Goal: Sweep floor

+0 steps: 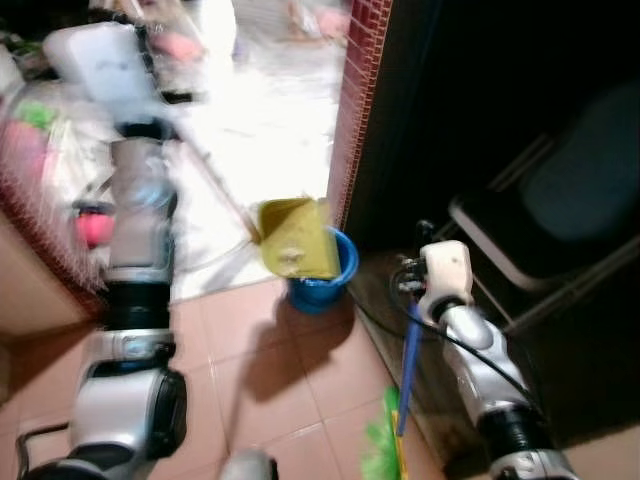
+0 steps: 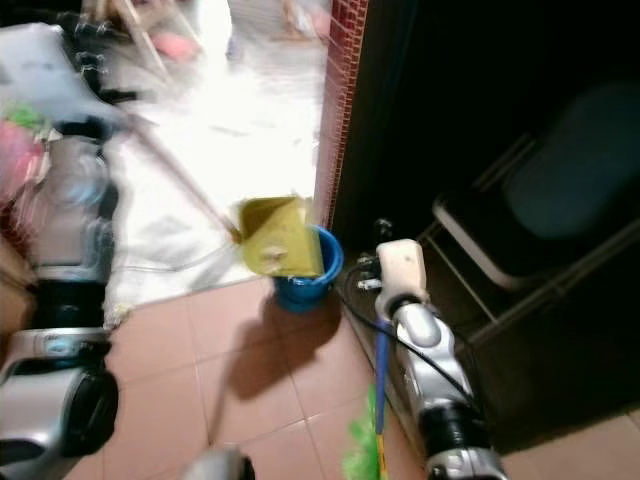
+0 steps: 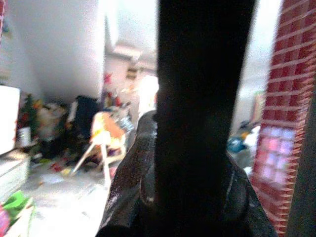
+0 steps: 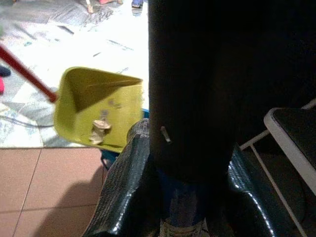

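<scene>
- At the left of the left eye view the left arm is reaching up toward the upper left of the frame, and the left gripper (image 1: 150, 125) is sitting blurred at its end; a thin red handle (image 1: 205, 175) is running down from there to the middle of the frame.
- In the left wrist view a dark shaft is standing close between the black fingers (image 3: 131, 197), which are closing around it, so the left gripper is clasping the handle.
- The handle is ending at a yellow dustpan (image 1: 295, 238), which is hanging tilted just above a blue bucket (image 1: 325, 285) in the middle of the frame; a small pale scrap is lying inside the pan in the right wrist view.
- The bucket is standing on the terracotta tiled floor (image 1: 260, 370), beside a red brick-patterned wall edge (image 1: 358, 110).
- At the lower right the right gripper (image 1: 415, 305) is gripping the blue shaft of a broom (image 1: 405, 385), whose green bristles are showing at the bottom edge; the right wrist view is showing its fingers (image 4: 123, 197) wrapping that shaft.
- A dark chair (image 1: 560, 220) is standing in shadow at the right.
- No writing or brand is readable; the pictures are blurred.
</scene>
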You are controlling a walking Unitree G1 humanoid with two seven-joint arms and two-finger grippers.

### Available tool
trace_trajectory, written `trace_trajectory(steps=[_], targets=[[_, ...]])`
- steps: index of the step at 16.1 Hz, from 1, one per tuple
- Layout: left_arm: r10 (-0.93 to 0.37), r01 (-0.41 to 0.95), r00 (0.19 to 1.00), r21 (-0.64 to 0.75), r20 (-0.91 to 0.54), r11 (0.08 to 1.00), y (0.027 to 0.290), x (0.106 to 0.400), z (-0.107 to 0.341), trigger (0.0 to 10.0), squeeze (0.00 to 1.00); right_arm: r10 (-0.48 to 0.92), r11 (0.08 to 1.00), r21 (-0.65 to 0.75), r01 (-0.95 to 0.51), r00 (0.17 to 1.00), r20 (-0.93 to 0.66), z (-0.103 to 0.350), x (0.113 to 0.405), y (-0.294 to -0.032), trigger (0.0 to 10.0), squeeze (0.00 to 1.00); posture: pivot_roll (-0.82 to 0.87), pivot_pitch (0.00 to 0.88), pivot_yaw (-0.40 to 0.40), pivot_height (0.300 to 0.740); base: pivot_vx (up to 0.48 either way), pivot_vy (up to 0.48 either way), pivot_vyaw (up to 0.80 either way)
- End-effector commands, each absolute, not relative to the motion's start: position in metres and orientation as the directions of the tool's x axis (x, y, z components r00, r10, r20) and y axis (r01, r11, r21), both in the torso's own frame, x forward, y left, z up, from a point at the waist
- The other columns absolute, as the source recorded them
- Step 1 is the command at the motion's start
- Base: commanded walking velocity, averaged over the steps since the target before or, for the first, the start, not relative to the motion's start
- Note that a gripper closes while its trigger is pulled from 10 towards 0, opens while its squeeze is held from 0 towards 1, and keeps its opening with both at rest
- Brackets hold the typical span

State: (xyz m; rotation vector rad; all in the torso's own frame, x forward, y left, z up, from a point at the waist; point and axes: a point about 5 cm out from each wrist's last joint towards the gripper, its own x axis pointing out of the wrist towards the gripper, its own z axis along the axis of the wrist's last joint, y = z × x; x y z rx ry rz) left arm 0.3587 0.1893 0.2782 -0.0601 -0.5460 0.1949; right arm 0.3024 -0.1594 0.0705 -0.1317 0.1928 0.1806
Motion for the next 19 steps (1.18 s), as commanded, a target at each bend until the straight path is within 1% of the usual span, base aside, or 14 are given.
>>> trace_trajectory(steps=[1,7,14,16,19], targets=[[0.162,-0.118,0.779,-0.111,0.605,0.987,0.176,0.354,0.303,10.0,0.00,0.132,0.978,-0.130,-0.164,0.965,-0.225,0.069,0.300,-0.173,10.0,0.00,-0.04,0.000,-0.026,0.740,0.382,0.289,0.00],[0.161,-0.118,0.785,-0.110,0.599,0.987,0.175,0.357,0.300,10.0,0.00,0.164,0.971,-0.133,-0.197,0.960,-0.227,0.071,0.299,-0.169,10.0,0.00,-0.04,0.000,-0.028,0.740,0.363,0.315,0.00],[0.187,-0.164,0.777,-0.093,0.601,0.982,0.172,0.360,0.296,10.0,0.00,0.175,0.971,-0.122,-0.206,0.958,-0.228,0.073,0.299,-0.168,10.0,0.00,-0.04,0.000,-0.028,0.740,0.323,0.342,0.00],[0.194,-0.165,0.777,-0.103,0.599,0.981,0.169,0.361,0.294,10.0,0.00,0.177,0.970,-0.122,-0.209,0.957,-0.230,0.074,0.298,-0.168,10.0,0.00,-0.05,0.000,-0.030,0.740,0.135,0.000,0.00],[0.176,-0.168,0.765,-0.071,0.620,0.983,0.161,0.360,0.292,10.0,0.00,0.181,0.969,-0.122,-0.213,0.957,-0.228,0.075,0.298,-0.169,10.0,0.00,-0.05,0.000,-0.034,0.740,0.000,0.000,0.00]])
